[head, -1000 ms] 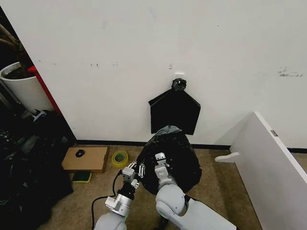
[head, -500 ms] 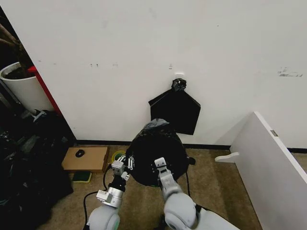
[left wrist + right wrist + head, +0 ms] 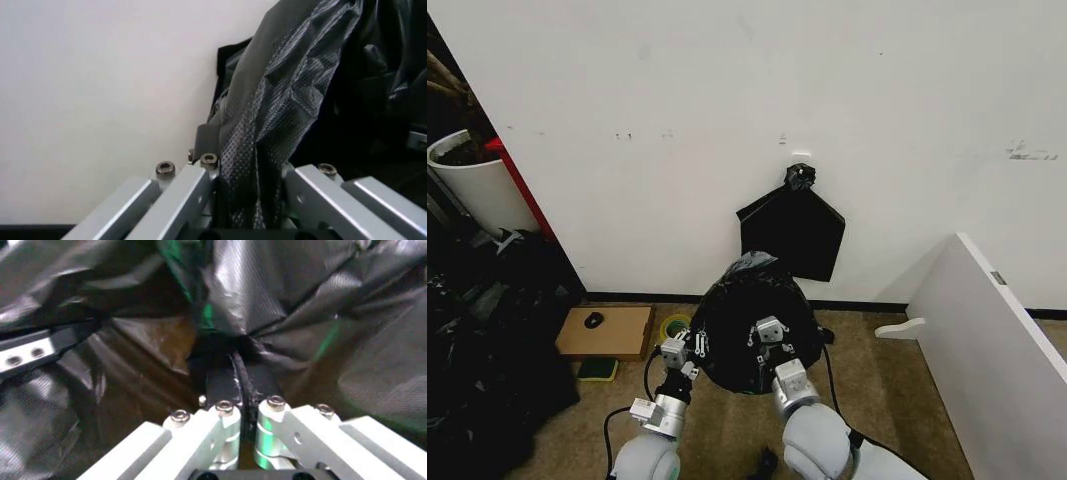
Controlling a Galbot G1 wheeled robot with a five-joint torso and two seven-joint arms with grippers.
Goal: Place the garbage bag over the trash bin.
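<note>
Head view, both pincers, left and right, clenched on garbage bag, probably hiding the bin, cardboard box alongside

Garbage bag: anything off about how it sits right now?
The garbage bag is a rumpled dome held up between both claws, left claw and right claw, each pinching a fold. Its top is bunched and lopsided. No tear or spill visible.

garbage bag before wall — between end effectors
</note>
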